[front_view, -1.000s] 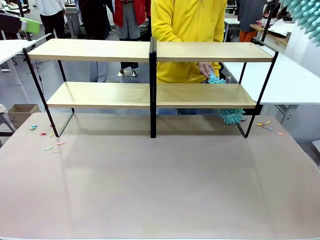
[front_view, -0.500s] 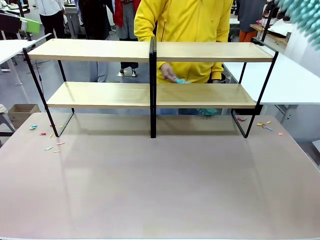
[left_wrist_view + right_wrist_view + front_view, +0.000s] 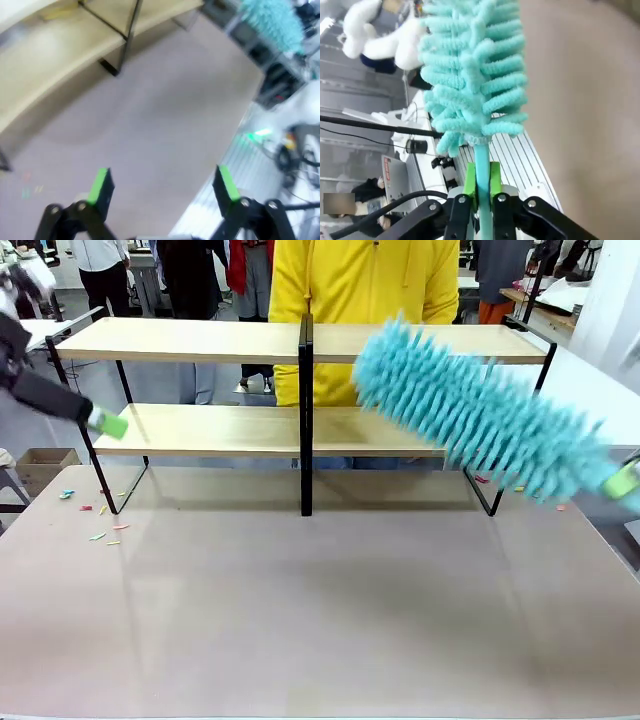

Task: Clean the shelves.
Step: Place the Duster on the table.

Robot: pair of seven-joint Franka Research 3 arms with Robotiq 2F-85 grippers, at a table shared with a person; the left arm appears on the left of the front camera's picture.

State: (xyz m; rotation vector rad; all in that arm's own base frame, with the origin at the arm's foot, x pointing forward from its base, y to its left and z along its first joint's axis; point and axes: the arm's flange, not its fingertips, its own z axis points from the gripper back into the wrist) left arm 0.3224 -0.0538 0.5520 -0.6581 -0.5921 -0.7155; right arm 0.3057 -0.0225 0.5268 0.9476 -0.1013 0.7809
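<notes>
Left claw (image 3: 162,185) agape, right claw (image 3: 482,181) clamped.

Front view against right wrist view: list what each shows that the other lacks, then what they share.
Front view alone: the shelves with both boards, the person in yellow behind them, small coloured scraps on the table, and the left gripper near the lower board.

Right wrist view alone: the right gripper with its pads clamped on the thin teal handle.

Both: the teal duster, fluffy head up.
</notes>
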